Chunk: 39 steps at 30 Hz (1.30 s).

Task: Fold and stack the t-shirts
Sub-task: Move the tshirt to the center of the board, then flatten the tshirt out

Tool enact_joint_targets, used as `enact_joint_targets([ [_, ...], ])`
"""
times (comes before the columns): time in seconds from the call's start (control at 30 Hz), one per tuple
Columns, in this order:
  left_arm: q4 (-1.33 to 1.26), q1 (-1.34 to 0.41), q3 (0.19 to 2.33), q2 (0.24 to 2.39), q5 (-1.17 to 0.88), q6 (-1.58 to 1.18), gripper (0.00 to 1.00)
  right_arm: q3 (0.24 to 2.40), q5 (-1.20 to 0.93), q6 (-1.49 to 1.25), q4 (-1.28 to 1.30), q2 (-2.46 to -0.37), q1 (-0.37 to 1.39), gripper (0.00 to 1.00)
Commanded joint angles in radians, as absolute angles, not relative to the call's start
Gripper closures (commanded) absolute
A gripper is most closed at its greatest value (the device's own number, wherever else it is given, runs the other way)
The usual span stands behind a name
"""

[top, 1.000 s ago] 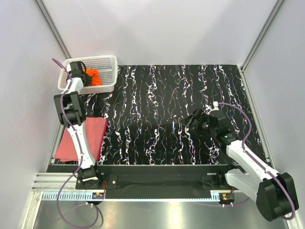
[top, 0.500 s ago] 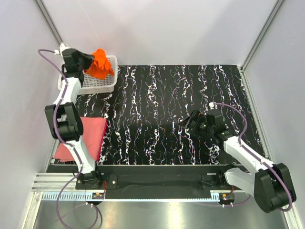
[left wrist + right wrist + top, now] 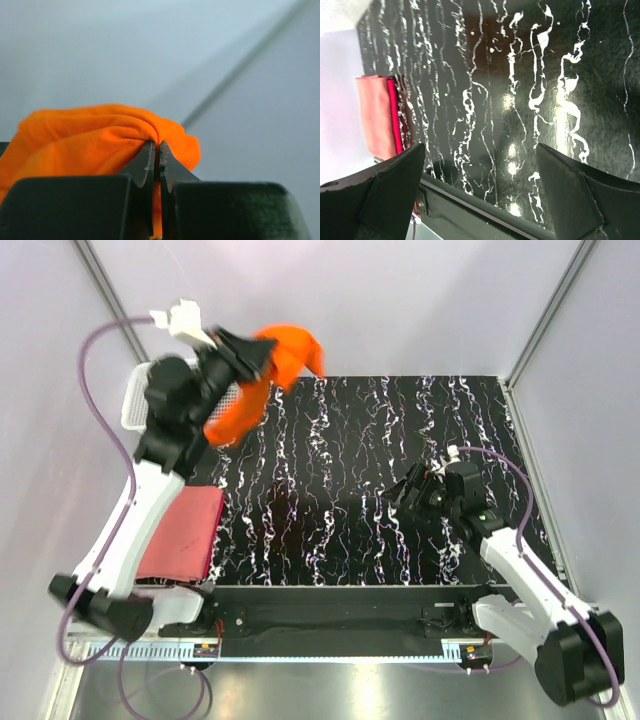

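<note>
Lower left of top view: dusty pink-red shirt (image 3: 185, 535) lies folded flat at table (image 3: 400, 420) edge, so one of two looks done.

Upper left: left gripper (image 3: 245, 352) holds orange shirt (image 3: 240, 410) bunched in the air, just beside white basket (image 3: 133, 405). It is unfolded; spreading, folding and stacking are left.

Right of centre: right gripper (image 3: 405, 490) is spread wide with nothing in it.

Left wrist view alone shows the jaws pinched tight on an orange fold. Right wrist view alone shows the pink-red shirt's layered edge.
</note>
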<state>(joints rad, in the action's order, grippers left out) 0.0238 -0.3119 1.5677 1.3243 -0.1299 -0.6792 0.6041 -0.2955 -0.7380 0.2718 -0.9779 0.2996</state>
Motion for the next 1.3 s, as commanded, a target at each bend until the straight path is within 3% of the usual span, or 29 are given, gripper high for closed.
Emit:
enact_joint_targets([
  [0.0, 0.081, -0.423, 1.369, 1.264, -0.126, -0.610, 0.53, 0.649, -0.262, -0.729, 0.342, -0.894, 0.290, 0.02],
  [0.1, 0.095, -0.576, 1.140, 1.200, -0.143, -0.592, 0.20, 0.661, -0.233, -0.727, 0.393, -0.850, 0.288, 0.02],
  [0.17, 0.156, -0.664, 0.983, 1.125, -0.068, -0.575, 0.14, 0.678, -0.216, -0.713, 0.434, -0.844, 0.287, 0.02],
  [0.43, 0.311, -0.684, 0.658, 0.819, -0.055, -0.603, 0.25, 0.680, -0.192, -0.655, 0.537, -0.917, 0.287, 0.03],
  [0.53, 0.333, -0.684, 0.577, 0.799, -0.023, -0.675, 0.27, 0.676, -0.280, -0.614, 0.485, -1.012, 0.288, 0.14],
  [0.63, 0.316, -0.683, 0.551, 0.875, 0.028, -0.722, 0.29, 0.684, -0.391, -0.598, 0.379, -1.127, 0.288, 0.21],
  [0.73, 0.310, -0.683, 0.564, 0.993, 0.084, -0.765, 0.31, 0.735, -0.449, -0.557, 0.321, -1.251, 0.294, 0.18],
  [0.83, 0.273, -0.670, 0.574, 1.080, 0.147, -0.792, 0.41, 0.839, -0.494, -0.511, 0.291, -1.369, 0.363, 0.15],
  [1.0, 0.173, -0.609, 0.575, 1.143, 0.164, -0.781, 0.44, 1.105, -0.315, -0.454, 0.412, -1.521, 0.508, 0.10],
  [1.13, 0.052, -0.464, 0.558, 1.245, 0.019, -0.787, 0.41, 1.296, -0.193, -0.422, 0.517, -1.704, 0.603, 0.08],
  [1.27, -0.038, -0.397, 0.564, 1.371, -0.125, -0.802, 0.42, 1.457, -0.086, -0.411, 0.610, -1.844, 0.685, 0.21],
])
